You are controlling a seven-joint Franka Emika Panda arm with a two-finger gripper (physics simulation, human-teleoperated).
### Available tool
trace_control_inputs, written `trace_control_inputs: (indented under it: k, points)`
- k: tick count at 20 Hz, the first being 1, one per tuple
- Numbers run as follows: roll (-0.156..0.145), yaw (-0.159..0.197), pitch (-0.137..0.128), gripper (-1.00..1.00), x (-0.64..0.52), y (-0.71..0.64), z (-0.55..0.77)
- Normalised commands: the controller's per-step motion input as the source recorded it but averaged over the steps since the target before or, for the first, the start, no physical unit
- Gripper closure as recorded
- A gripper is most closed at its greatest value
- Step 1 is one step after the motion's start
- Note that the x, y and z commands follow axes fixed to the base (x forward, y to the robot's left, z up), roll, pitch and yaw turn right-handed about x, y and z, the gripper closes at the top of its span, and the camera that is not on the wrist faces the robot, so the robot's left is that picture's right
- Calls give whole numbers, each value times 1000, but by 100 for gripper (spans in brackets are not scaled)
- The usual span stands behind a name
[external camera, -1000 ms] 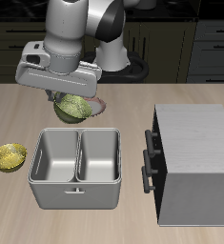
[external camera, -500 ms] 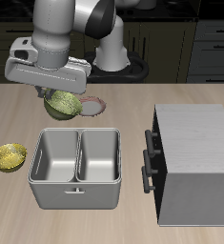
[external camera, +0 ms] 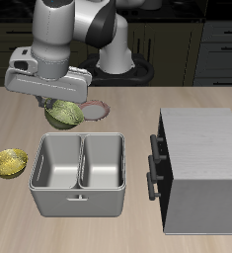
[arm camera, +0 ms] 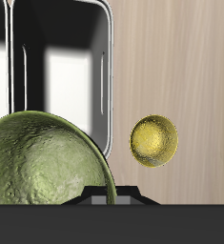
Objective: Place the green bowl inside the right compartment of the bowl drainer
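Note:
The green bowl [external camera: 65,116] hangs tilted in the air just behind the bowl drainer [external camera: 78,188], above the table. My gripper [external camera: 58,103] is shut on its rim. The bowl is over the back edge of the drainer's well that lies nearer the small yellow bowl. In the wrist view the green bowl [arm camera: 42,164] fills the near field with its mottled inside, and past it shows the drainer's rim [arm camera: 106,67] with one open well. Both wells of the drainer are empty.
A small yellow-green bowl [external camera: 9,162] [arm camera: 153,140] sits on the table beside the drainer. A big grey box with black handles [external camera: 198,170] stands on the drainer's other side. A small round plate [external camera: 97,109] lies behind the held bowl.
My arm has carried the green bowl sideways along the drainer's back edge, toward the side where the yellow bowl lies. The grip has stayed the same.

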Motion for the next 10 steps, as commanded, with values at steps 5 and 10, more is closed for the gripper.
trace_control_inputs:
  k: [5, 10]
  points:
    - [1, 5, 28, 100, 22, 61, -245]
    - [-19, 26, 2, 100, 101, 53, -42]
